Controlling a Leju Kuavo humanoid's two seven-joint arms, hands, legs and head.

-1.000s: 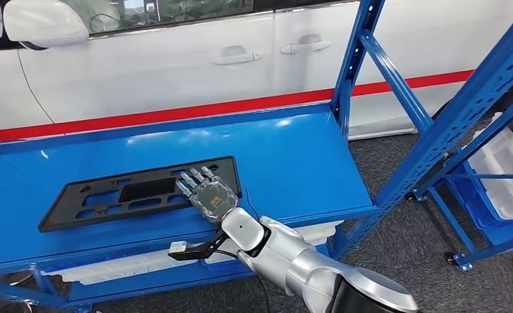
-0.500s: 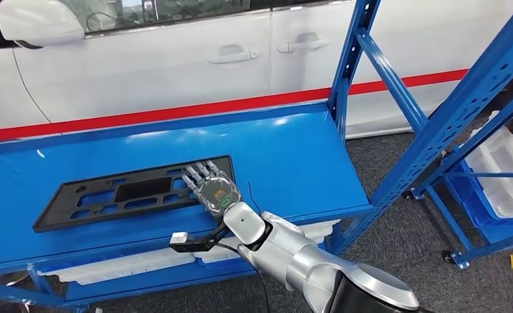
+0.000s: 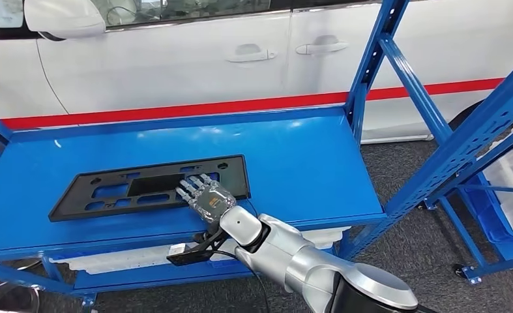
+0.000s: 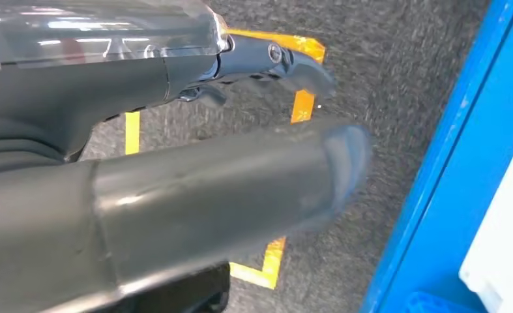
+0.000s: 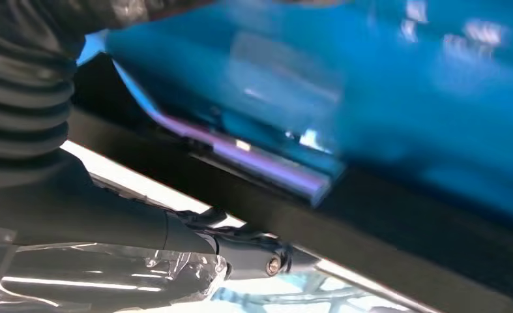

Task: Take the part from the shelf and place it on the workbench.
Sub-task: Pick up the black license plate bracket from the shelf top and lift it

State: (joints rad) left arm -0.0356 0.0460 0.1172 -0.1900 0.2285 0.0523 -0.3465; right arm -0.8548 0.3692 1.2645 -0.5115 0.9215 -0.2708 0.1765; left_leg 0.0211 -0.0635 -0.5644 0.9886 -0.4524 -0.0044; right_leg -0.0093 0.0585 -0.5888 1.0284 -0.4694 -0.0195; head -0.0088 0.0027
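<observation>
Right robot hand (image 3: 206,199) sits on the near edge of the black part (image 3: 150,187), fingers laid over the top face, and the right wrist view is too blurred to put the thumb under that edge, so it doesn't read as a pinch on the plate. Call it resting on the part, though the blur in that close view leaves how firm the contact is unclear. Left robot hand (image 4: 175,163) hangs by the robot's side over the grey floor (image 4: 384,85), fingers apart, holding nothing.

The part is a long flat frame with cut-out windows, lying flat on the blue shelf (image 3: 306,163), stretching from about 9 o'clock of the hand out toward the shelf's left end. The open hand is near the part's right end, around 4 o'clock of its middle, well off centre.

Here's the worry: if the hand grips that far from the middle, the long left end will likely sag or swing once it leaves the shelf, and a thin edge pinch may let the plate twist out. The blue upright (image 3: 371,62) stands at 1 o'clock of the hand, with more blue racking (image 3: 475,124) off at 3 o'clock, so a wide turn could clip the frame against them
</observation>
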